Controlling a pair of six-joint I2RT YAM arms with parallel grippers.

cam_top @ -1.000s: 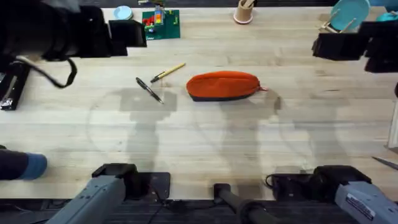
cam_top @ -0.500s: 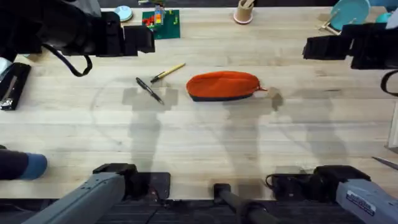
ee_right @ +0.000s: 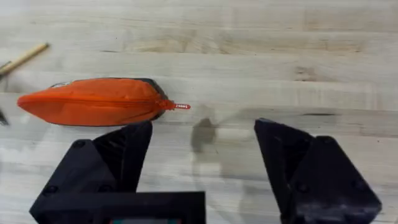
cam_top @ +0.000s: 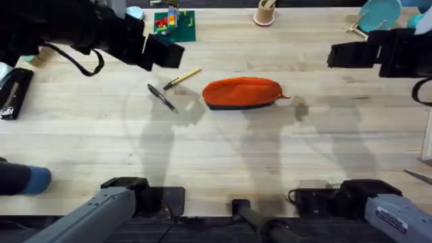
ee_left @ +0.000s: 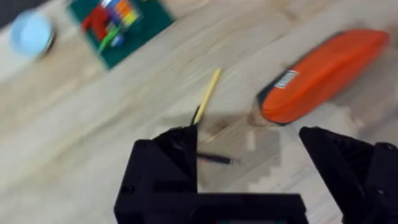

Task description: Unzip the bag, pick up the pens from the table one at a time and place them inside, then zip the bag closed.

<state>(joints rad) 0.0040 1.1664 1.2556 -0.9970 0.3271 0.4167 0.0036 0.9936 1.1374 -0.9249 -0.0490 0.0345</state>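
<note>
The orange bag (cam_top: 241,93) lies zipped shut in the middle of the table (cam_top: 223,155), its red pull (cam_top: 287,97) pointing right. Left of it lie the yellowish pen (cam_top: 182,78) and the black pen (cam_top: 162,98). My left gripper (cam_top: 166,54) hovers open above and just behind the pens; its wrist view shows the yellowish pen (ee_left: 207,96), the black pen (ee_left: 214,159) and the bag (ee_left: 323,71) below the open left gripper (ee_left: 249,168). My right gripper (cam_top: 341,55) hangs open to the right of the bag. Left of the right gripper (ee_right: 205,155) are the bag (ee_right: 93,101) and pull (ee_right: 180,106).
A green board with coloured pieces (cam_top: 174,25), a pale blue lid (cam_top: 133,13) and a pink cup with wooden sticks (cam_top: 264,12) stand along the far edge. A teal plate (cam_top: 378,15) is at the far right, a black tool (cam_top: 13,91) at the left edge.
My left arm has swung right, so its gripper now hangs nearer the pens. The right gripper has shifted slightly left. Bag and pens have not moved.
</note>
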